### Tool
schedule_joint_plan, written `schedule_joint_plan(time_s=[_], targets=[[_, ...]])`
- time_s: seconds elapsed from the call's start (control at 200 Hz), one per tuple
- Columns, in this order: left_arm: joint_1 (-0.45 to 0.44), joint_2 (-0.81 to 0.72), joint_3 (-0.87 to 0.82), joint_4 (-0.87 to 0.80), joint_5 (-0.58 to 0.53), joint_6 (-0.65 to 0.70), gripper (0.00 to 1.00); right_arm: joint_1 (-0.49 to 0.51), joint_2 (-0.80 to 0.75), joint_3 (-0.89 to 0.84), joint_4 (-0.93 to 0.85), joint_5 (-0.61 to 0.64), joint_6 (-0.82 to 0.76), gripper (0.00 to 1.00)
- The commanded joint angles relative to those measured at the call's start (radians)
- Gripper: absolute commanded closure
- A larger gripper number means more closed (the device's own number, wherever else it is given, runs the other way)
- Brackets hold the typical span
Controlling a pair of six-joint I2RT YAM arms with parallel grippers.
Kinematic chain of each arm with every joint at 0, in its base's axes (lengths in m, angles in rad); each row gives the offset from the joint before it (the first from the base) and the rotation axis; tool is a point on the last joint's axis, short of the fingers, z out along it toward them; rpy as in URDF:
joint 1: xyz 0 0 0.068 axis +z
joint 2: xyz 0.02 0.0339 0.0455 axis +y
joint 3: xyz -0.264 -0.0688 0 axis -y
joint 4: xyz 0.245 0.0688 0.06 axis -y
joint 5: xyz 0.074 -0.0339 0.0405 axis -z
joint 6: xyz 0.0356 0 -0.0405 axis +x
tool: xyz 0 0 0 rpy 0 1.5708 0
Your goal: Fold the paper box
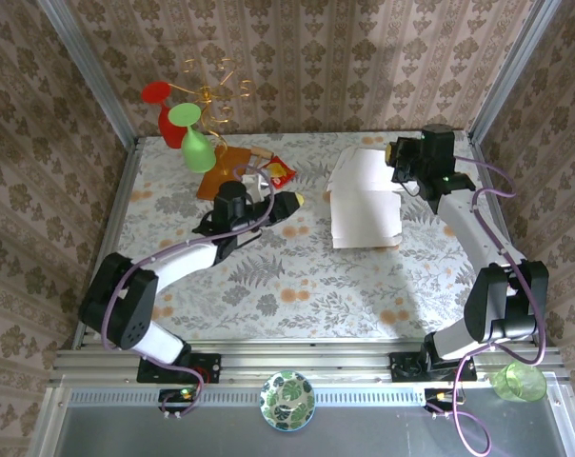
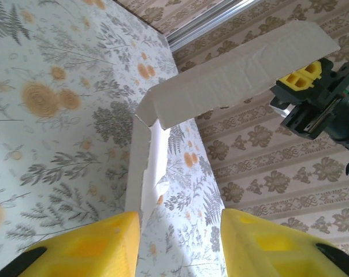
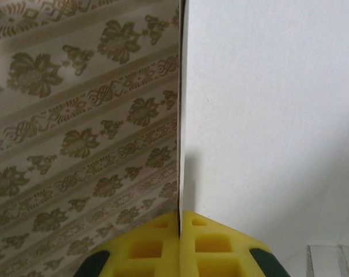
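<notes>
Paper box point(image 1: 364, 209), flap pinched by right gripper point(image 3: 179, 225)

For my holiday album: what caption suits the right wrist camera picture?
The yellow-padded right gripper pinches a thin edge of the off-white paper box, patterned wallpaper behind.

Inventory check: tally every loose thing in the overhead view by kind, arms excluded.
Paper box: 1
Goblets: 2 (red goblet, green goblet)
Green cup: 1
Patterned bowl: 1
Brown board: 1
Red packet: 1
Gold wire ornament: 1
Small wooden tool: 1
Total: 9
</notes>
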Motion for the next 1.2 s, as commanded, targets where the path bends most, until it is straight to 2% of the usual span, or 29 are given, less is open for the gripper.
schedule_joint_plan(time_s=[0.0, 0.15, 0.315, 0.415, 0.515, 0.845, 1.015, 1.195], targets=[[0.026, -0.022, 0.025, -0.140, -0.007, 0.086, 0.59, 0.015, 0.009, -0.009, 0.016, -0.023, -0.091, 1.00], [0.034, 0.032, 0.134, -0.232, -0.052, 0.192, 0.66, 0.030, 0.014, -0.022, 0.003, -0.024, -0.128, 1.00], [0.031, 0.124, 0.277, -0.327, -0.017, 0.379, 0.68, 0.043, 0.046, 0.015, -0.034, -0.037, -0.275, 1.00], [0.034, 0.164, 0.317, -0.377, -0.014, 0.427, 0.68, 0.053, 0.063, -0.003, 0.032, -0.049, -0.375, 1.00], [0.034, 0.169, 0.308, -0.384, -0.023, 0.437, 0.69, 0.061, 0.079, -0.056, 0.124, -0.078, -0.418, 1.00], [0.004, 0.122, 0.164, -0.331, -0.065, 0.446, 0.70, 0.115, 0.162, -0.214, 0.392, -0.145, -0.401, 1.00], [-0.004, 0.131, 0.128, -0.307, -0.062, 0.464, 0.69, 0.114, 0.189, -0.243, 0.411, -0.176, -0.415, 1.00], [-0.034, 0.179, 0.134, -0.300, -0.044, 0.537, 0.69, 0.115, 0.223, -0.222, 0.349, -0.211, -0.449, 1.00]])
